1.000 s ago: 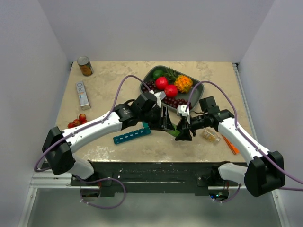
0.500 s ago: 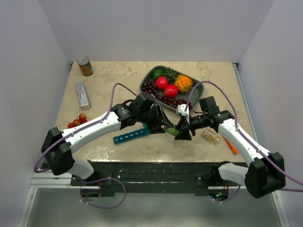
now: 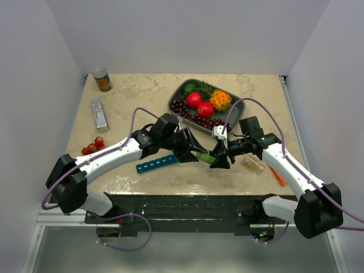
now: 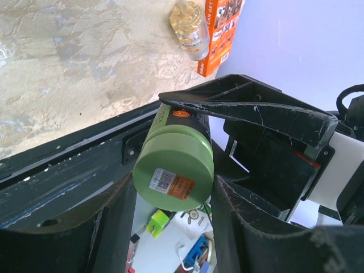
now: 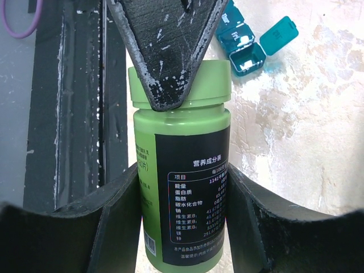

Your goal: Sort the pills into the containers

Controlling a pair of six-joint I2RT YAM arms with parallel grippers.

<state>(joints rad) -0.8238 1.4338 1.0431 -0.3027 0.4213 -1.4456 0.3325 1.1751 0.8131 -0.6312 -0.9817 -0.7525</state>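
While the right fingers (image 5: 114,222) clamp the green bottle (image 3: 206,157) round its body, the left fingers (image 4: 256,108) are pinched on its cap (image 4: 173,170). The whole thing hangs in the air just right of the teal organiser (image 3: 158,163), which lies on the desk (image 3: 131,96) with some lids open. Watch it: the bottle's lying near flat, so if that cap pops free, whatever's inside could scatter across the desk and miss the compartments. A second ago the left wrist stood steeper; now it's turned almost on the spot, organiser unmoved.
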